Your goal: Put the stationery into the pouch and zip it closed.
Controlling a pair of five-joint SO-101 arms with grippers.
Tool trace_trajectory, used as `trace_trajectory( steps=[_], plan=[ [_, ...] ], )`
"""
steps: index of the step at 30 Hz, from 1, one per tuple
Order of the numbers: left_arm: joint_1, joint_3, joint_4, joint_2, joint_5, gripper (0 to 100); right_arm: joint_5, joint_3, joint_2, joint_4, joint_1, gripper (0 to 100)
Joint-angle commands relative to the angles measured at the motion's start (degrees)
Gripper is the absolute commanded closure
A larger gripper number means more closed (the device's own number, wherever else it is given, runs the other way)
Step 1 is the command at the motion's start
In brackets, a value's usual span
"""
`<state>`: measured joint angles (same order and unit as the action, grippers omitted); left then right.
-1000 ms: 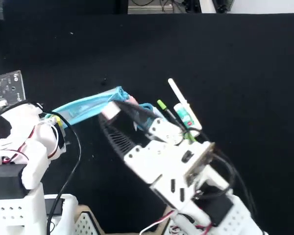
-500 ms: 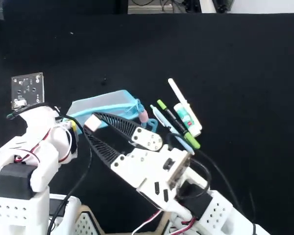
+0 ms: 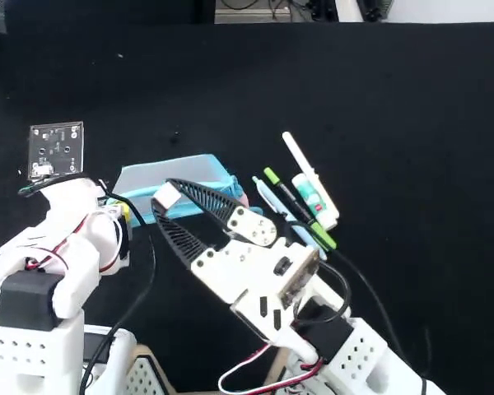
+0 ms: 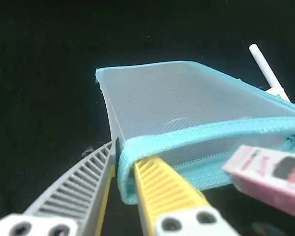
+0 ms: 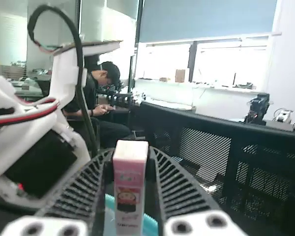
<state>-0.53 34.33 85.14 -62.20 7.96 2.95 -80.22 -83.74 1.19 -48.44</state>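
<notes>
Right gripper (image 3: 163, 207) shifted toward the clamped end of the pouch (image 3: 181, 173), jaws pinching the pink eraser box (image 3: 166, 196) at its mouth. Left gripper (image 4: 127, 164) clamps the pouch's zipper rim, likely to prop it open. Pens (image 3: 300, 210) lie just beside the pouch.

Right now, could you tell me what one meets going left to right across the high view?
Left arm, pouch, cluster of pens. The right gripper with the pink eraser overlaps the pouch, so it's omitted.
</notes>
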Motion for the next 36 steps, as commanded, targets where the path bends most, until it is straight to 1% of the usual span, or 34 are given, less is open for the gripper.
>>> trace_trajectory(
  steps=[1,9,15,18,22,24,27,30,36],
  plan=[
    [0.66,1.80,0.18,0.44,-0.26,97,-0.18,-0.92,-0.22,3.78,0.70,98.7],
    [0.66,1.80,0.18,0.44,-0.26,97,0.00,-7.08,-0.22,8.70,0.53,98.7],
    [0.66,1.71,-0.09,0.44,0.09,97,0.09,-4.97,-1.01,7.91,1.67,98.7],
    [0.57,1.27,-0.26,0.44,0.00,97,0.00,-0.40,-1.45,1.41,6.59,98.7],
    [0.57,-1.27,-0.35,0.44,0.09,97,-0.35,9.63,-1.19,-16.35,14.86,98.7],
    [0.57,-3.82,-0.09,0.44,0.18,97,-0.35,13.76,-1.19,-25.76,16.53,98.7],
    [0.04,-6.37,0.18,0.44,0.26,97,-0.35,17.45,-1.54,-35.52,18.02,98.7],
    [0.04,-7.60,0.18,0.44,0.26,97,-0.35,18.33,-1.45,-38.86,18.73,98.7],
    [0.04,-13.93,0.26,0.44,0.18,97,-0.35,18.59,-1.27,-39.21,19.16,98.7]
  ],
)
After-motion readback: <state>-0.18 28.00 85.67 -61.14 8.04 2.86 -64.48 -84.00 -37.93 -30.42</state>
